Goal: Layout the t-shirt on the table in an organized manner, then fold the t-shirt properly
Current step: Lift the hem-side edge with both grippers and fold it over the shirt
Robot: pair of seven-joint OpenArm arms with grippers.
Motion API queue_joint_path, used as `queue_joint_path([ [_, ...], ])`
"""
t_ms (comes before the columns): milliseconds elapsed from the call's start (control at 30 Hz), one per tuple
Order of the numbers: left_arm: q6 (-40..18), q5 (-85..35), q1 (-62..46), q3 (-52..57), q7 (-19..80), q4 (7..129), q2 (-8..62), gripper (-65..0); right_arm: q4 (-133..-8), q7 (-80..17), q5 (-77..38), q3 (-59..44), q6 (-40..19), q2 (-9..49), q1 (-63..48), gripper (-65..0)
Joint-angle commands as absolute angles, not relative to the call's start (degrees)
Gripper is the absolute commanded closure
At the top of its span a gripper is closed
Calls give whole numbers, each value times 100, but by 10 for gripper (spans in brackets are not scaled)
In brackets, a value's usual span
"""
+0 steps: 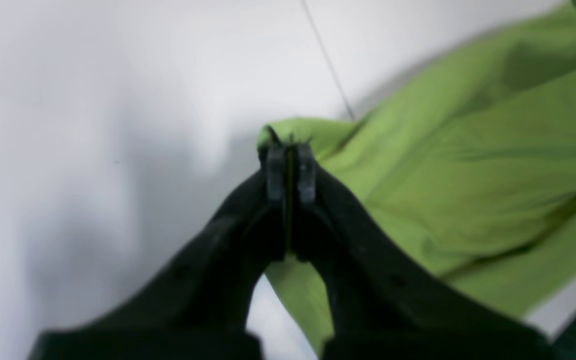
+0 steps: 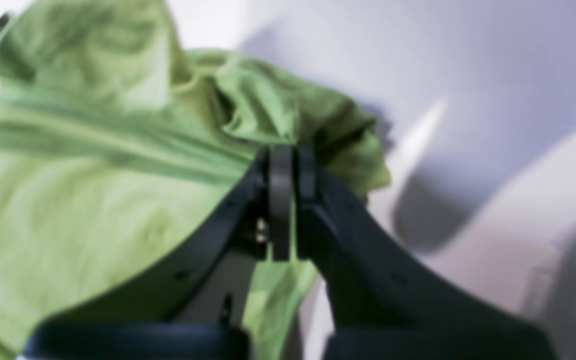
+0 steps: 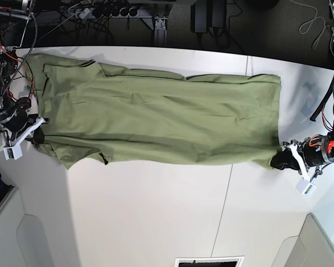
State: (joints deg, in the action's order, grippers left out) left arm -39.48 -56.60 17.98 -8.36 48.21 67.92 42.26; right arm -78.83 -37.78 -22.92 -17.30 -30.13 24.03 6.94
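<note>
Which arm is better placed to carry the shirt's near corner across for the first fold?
Probably the left gripper: it is shut on the t-shirt at its free hem corner. The right gripper pinches bunched fabric at the shoulder.

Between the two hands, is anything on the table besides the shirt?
No. Base view shows only the t-shirt stretched between left hand and right hand.

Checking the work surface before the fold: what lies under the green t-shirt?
Only the large white matte table shows around the olive-green cotton t-shirt. A thin dark seam runs under its near edge; whatever else the cloth covers is hidden.
</note>
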Motion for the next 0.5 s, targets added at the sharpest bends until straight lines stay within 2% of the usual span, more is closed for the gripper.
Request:
queue_joint_path([
  [0, -4000, -5854, 1898, -792, 4842, 7011, 4407, 0, -8141, -3723, -2403, -1780, -3041, 2545, 674, 0],
  [333, -4000, -5946, 1726, -792, 5092, 7216, 4993, 0, -8864, -3830, -2683, -2449, -3146, 2790, -353, 0],
  [467, -4000, -6427, 1649, -792, 5723, 7216, 5015, 0, -8927, -4233, -3251, -2836, -3208, 2790, -475, 0],
])
